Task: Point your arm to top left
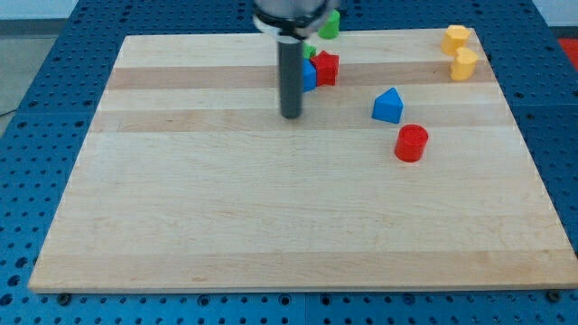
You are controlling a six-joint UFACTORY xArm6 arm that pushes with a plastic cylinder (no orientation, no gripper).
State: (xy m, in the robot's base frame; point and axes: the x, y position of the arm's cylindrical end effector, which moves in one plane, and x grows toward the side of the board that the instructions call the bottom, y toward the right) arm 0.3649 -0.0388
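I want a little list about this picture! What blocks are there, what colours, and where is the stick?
board: wooden board on a blue pegboard base
my tip: upper middle, touching no block
behind the rod: blue block, red block, small green block, clustered, partly hidden
top edge: green block
top right corner: two yellow blocks
right of my tip: blue block with peaked top, red cylinder
top left corner: no blocks

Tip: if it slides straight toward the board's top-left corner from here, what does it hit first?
Probably nothing. My tip sits just left of the blue block and red block; the board toward that corner looks bare.
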